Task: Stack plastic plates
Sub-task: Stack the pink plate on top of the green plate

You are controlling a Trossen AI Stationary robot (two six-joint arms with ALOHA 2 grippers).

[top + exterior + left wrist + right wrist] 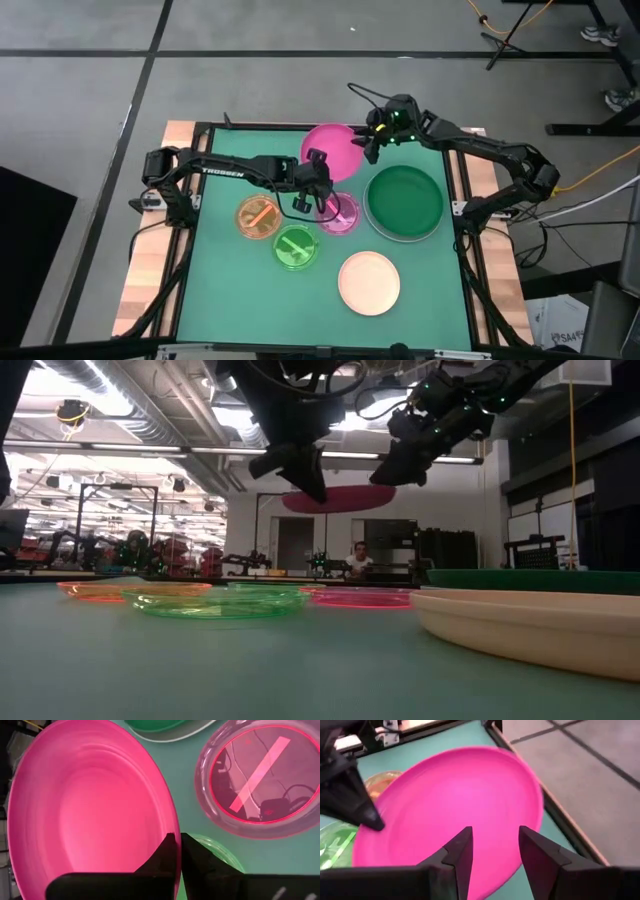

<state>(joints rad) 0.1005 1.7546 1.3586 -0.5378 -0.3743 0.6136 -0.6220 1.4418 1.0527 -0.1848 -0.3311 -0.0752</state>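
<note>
My left gripper (318, 168) is shut on the large pink plate (335, 148), which is held lifted above the table's far middle; it also shows in the low view (338, 498). My right gripper (372, 138) is open at the plate's right rim, its fingers (461, 851) standing over that rim; I cannot tell whether they touch it. On the table lie a small orange plate (259, 216), a lime green one (296, 246) and a translucent pink one with a centre bar (338, 213). A dark green plate (404, 198) rests in a pale plate. A cream plate (369, 282) lies near the front. My left gripper pinches the pink plate's rim (169, 827) between its two shut fingers, on the plate's near-left side. The fingers come from the table's left. The plate is lifted clear of the table, roughly level with a slight tilt.
The three small plates lie under and beside my left arm. The dark green stack sits right of centre, just near of my right gripper. Bare green mat shows at the front left (230, 300). The table's frame (555, 805) runs close behind the pink plate.
</note>
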